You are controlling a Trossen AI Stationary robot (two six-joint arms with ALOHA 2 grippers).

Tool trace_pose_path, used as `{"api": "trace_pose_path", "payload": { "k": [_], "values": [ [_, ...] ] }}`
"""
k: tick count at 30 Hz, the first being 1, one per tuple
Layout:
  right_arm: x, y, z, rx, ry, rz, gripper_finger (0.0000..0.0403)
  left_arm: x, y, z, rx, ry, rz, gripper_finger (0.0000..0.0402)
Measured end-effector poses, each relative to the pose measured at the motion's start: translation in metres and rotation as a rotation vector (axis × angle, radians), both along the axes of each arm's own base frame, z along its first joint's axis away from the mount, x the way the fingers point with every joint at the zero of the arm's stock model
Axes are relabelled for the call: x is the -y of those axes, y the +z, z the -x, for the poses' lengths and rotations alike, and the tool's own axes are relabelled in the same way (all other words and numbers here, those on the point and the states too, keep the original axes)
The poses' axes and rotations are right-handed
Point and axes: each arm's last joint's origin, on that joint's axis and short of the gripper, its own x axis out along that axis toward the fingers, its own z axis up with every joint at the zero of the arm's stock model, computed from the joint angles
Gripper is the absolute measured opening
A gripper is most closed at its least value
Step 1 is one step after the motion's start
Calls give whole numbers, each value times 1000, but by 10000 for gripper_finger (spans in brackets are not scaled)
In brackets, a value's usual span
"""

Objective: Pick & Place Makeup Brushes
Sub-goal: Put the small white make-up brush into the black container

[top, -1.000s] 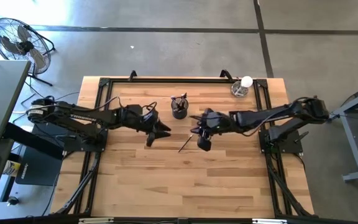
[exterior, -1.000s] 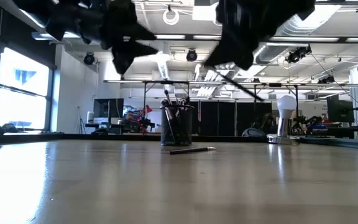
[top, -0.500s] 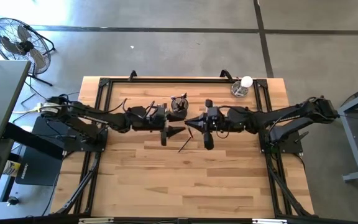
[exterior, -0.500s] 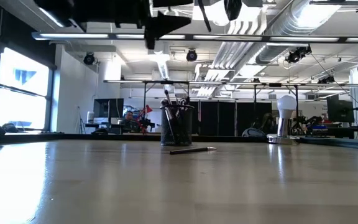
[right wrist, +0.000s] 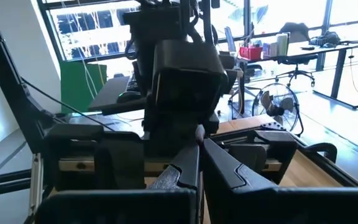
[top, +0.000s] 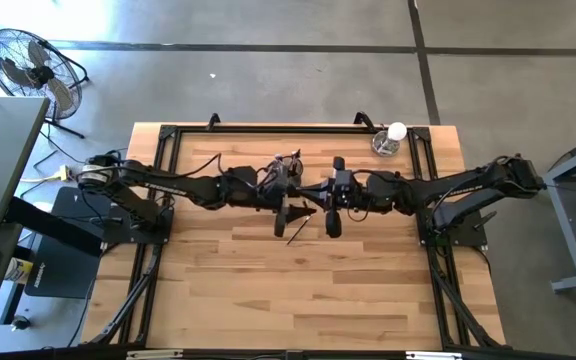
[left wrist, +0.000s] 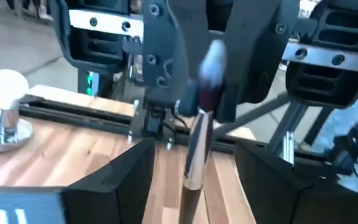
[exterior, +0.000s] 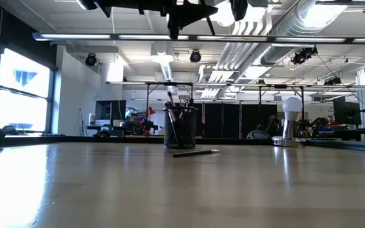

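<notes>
One brush (left wrist: 197, 149) was between both my fingers sets, above table (top: 368, 290) middle. Right fingers (right wrist: 197, 158) were clamped at bristle end; left fingers (left wrist: 194, 165) stood apart around handle. Seemed light, stiff, slippery; better hold mid-handle, not bristles. Another brush (top: 297, 231) lay on table near cup (top: 288, 170).

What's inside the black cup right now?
The low view shows several makeup brushes standing in the black cup, tips above the rim. Its wall hides their lower ends; their number is unclear. One brush lies on the table.
</notes>
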Motion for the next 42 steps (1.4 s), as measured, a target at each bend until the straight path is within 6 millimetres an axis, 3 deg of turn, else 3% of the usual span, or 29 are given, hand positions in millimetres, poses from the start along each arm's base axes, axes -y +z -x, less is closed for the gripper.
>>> {"api": "trace_pose_path", "payload": {
  "k": [4, 9, 10, 15, 22, 29, 32, 42],
  "values": [
    [0, -1, 0, -10, -16, 13, 0, 0, 3, -1, -30, -5, 0, 167],
    [1, -3, 0, -29, -33, 18, 0, 0, 2, -2, -70, -17, 8, 29],
    [1, -3, 0, -33, -35, 18, 0, 0, 1, -2, -74, -23, 9, 18],
    [1, -6, 0, -57, -34, -2, 15, 1, -4, -1, -128, -38, 14, 16],
    [3, -18, 2, -172, -70, -97, 72, 0, -13, 1, -224, -3, 22, 14],
    [3, -25, 4, -237, -82, -123, 119, -11, -9, 16, -328, 57, 47, 14],
    [3, -29, 5, -276, -85, -148, 127, -18, -2, 21, -313, 89, 49, 14],
    [4, -54, 17, -528, -153, -256, 129, -41, 28, 65, -347, 250, -47, 13]
  ]
}}
